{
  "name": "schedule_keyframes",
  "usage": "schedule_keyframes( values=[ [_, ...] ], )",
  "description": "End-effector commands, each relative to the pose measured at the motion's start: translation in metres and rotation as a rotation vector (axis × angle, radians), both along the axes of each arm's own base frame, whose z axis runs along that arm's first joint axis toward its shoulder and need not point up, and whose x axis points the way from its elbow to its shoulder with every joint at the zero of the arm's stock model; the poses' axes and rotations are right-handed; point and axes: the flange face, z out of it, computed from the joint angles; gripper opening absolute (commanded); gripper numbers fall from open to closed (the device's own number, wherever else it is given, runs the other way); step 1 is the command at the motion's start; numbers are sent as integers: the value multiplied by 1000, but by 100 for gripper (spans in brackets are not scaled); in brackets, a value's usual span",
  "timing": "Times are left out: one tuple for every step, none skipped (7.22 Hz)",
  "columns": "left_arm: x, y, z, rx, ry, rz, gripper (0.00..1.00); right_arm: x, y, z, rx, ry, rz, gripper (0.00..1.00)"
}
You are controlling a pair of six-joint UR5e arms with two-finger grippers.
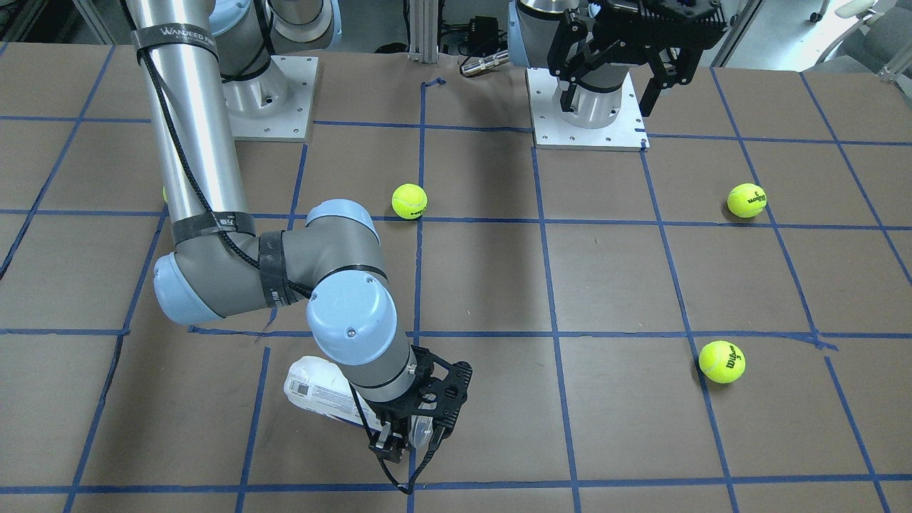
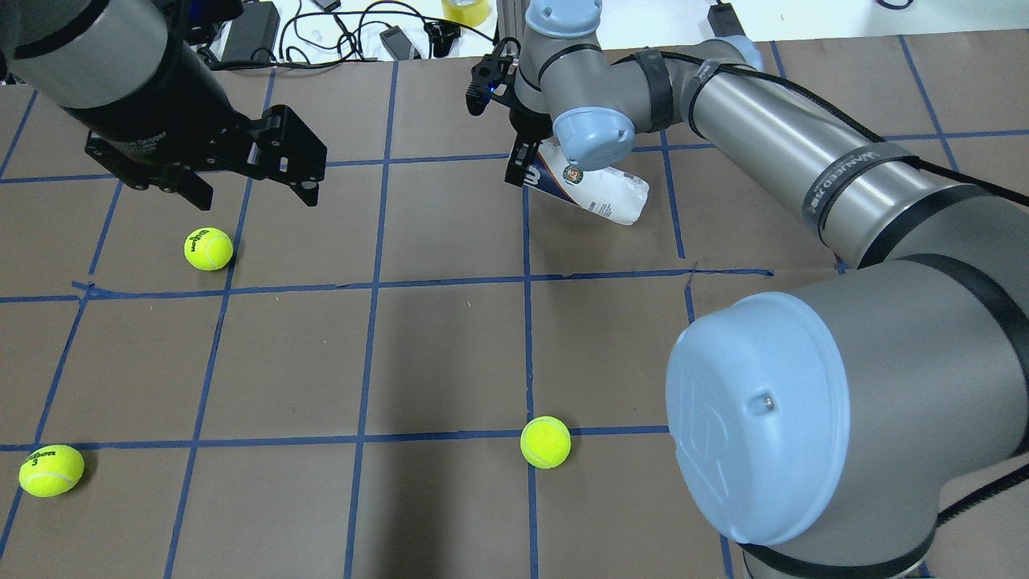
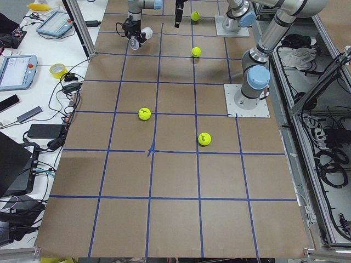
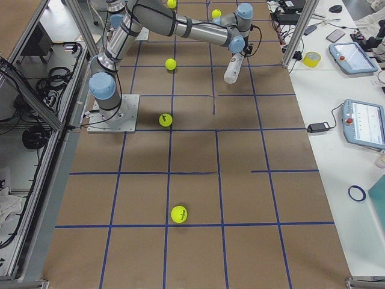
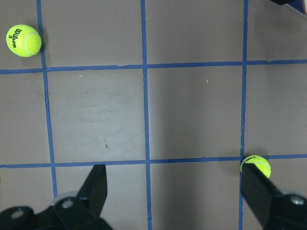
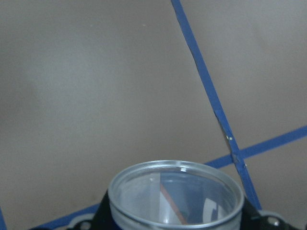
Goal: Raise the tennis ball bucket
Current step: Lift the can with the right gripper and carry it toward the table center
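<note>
Rim of tennis ball bucket [image 6: 175, 196] is sitting just under the wrist cam | right gripper [image 1: 415, 433] is clamping its mouth end, body tilting away behind the palm | judging it light, thin-walled, slick: stiffer rim is the spot | left gripper [image 2: 253, 193] is hanging spread, empty

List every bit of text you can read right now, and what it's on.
"Wilson 3": leftmost tennis ball.
"Wilson": farther tennis ball.
"WAN...", rest unclear: strap on the right arm.
"W": tennis ball bucket; its small print and barcode are too small to read.
</note>
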Motion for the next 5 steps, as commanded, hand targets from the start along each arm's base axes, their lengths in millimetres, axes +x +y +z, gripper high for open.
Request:
schedule_keyframes(
  values=[
    [1, 0, 0, 4, -1, 1, 100, 53, 27, 2, -55, 17, 184, 37],
    [0, 0, -1, 5, 2, 1, 100, 71, 38, 1, -90, 82, 223, 40],
    [0, -1, -1, 4, 0, 2, 100, 79, 40, -12, -81, 88, 242, 41],
    [0, -1, -1, 5, 2, 2, 100, 86, 44, -11, -99, 80, 257, 45],
    [1, 0, -1, 6, 0, 4, 100, 90, 46, -14, -95, 79, 259, 46]
  ],
)
